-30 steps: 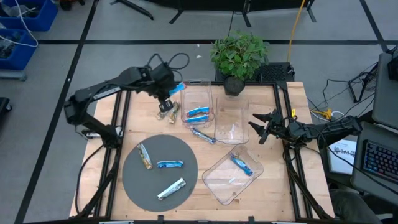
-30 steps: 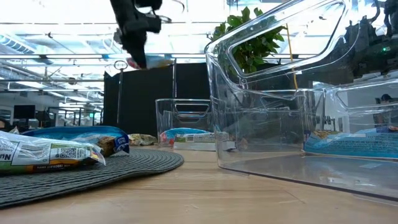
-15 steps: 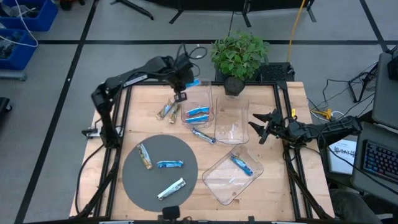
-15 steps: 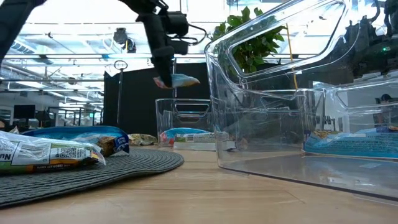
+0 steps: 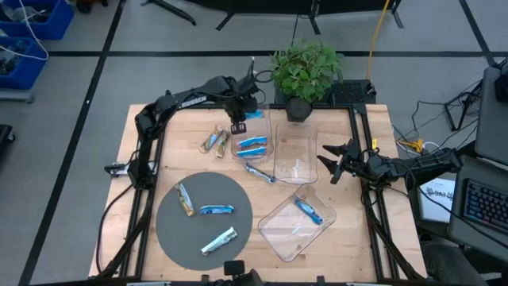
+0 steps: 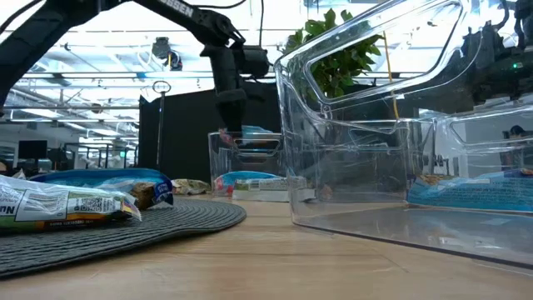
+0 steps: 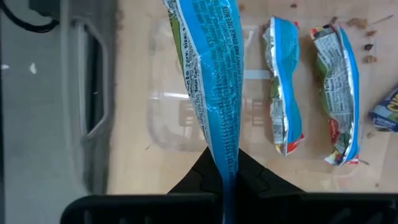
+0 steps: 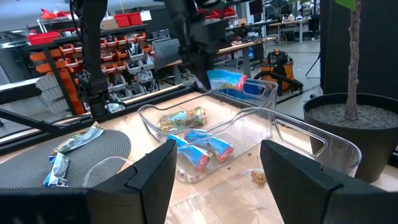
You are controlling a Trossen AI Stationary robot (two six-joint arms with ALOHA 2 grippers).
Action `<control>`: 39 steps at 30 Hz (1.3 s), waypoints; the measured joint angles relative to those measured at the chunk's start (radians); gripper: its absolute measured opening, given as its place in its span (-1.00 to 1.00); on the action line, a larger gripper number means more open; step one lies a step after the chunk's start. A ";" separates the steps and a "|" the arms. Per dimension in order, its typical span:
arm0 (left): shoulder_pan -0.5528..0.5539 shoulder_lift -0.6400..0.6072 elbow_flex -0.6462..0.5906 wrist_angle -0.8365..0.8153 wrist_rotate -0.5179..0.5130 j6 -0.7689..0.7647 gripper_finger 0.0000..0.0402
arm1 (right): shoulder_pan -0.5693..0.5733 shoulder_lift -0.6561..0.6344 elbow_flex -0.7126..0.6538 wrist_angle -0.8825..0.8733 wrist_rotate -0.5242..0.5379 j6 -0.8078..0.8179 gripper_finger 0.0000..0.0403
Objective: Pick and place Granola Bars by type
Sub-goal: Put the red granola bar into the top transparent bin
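Floor [image 5: 71,87]: grey, crossed by dark lines
Bench [image 5: 175,163]: light wood
Plant [image 5: 305,67]: potted, at far edge
Shelving [image 8: 118,53]: red and orange bins
Ceiling [image 6: 83,62]: bright lights

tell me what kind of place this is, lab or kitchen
Most likely a robotics lab or workshop, not a kitchen: red and dark parts-bin shelving lines the back, two dark robot arms are mounted at a wooden table, and cables trail across the grey floor.
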 joint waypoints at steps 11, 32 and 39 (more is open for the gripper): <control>-0.007 0.023 -0.031 0.086 0.036 -0.018 -0.96 | 0.000 0.000 0.000 0.000 0.000 0.000 0.11; -0.053 0.023 -0.198 0.249 0.048 -0.058 -0.96 | 0.000 0.000 0.000 0.000 0.000 0.000 0.11; -0.058 0.023 -0.267 0.280 0.048 -0.081 -0.96 | 0.000 0.000 0.000 0.000 0.000 0.000 0.11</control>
